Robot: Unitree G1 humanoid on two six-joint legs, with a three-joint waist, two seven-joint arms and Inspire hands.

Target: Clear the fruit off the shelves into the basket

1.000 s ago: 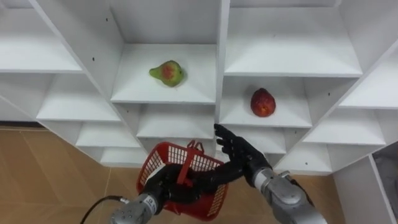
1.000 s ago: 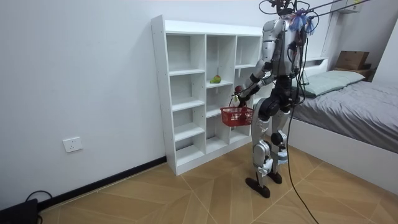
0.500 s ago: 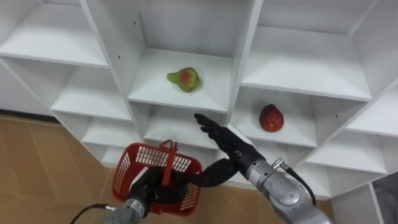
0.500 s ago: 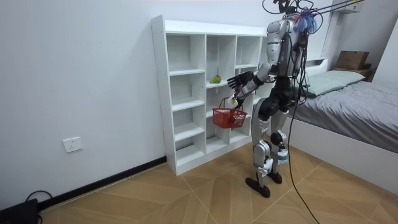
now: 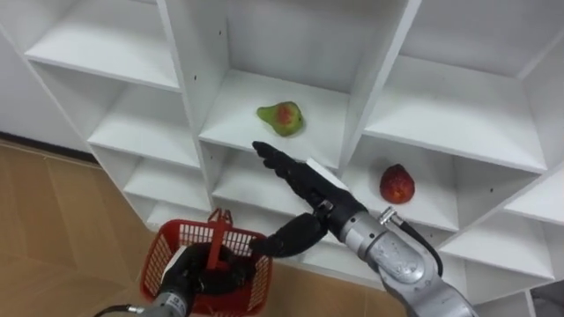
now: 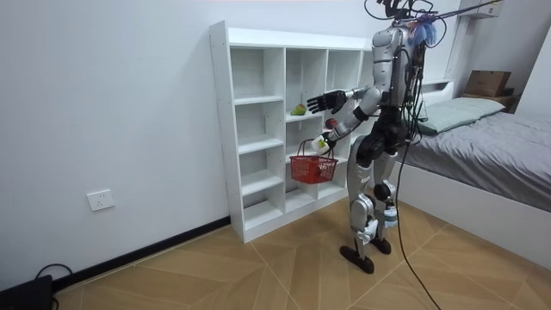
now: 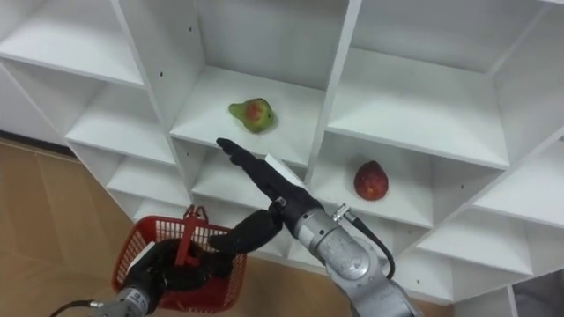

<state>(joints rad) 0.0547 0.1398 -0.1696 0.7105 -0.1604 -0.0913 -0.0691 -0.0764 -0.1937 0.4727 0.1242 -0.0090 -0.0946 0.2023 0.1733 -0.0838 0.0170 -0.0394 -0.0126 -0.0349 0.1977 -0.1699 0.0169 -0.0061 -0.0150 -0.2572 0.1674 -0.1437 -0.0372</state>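
A green pear with a red blush (image 5: 282,117) lies on a middle shelf of the white closet (image 6: 258,129). One compartment to the right and a little lower sits a red fruit (image 5: 397,184). My right hand (image 5: 302,183) is open, its fingers stretched up toward the pear's shelf and ending just short of the shelf's front edge. Below it hangs a red mesh basket (image 5: 157,264). My left hand (image 5: 187,280) is shut on the basket's handle. In the room view I stand facing the closet, with the basket (image 6: 312,168) held at hip height.
The closet's other compartments around the two fruits are bare white shelves split by upright dividers (image 5: 374,84). Wooden floor (image 5: 62,229) lies below. A bed (image 6: 491,129) stands behind me at the room view's right.
My right hand has risen from beside the basket toward the pear's shelf. The basket has swung lower and leftward. The eye view has shifted, so the shelves sit further right.
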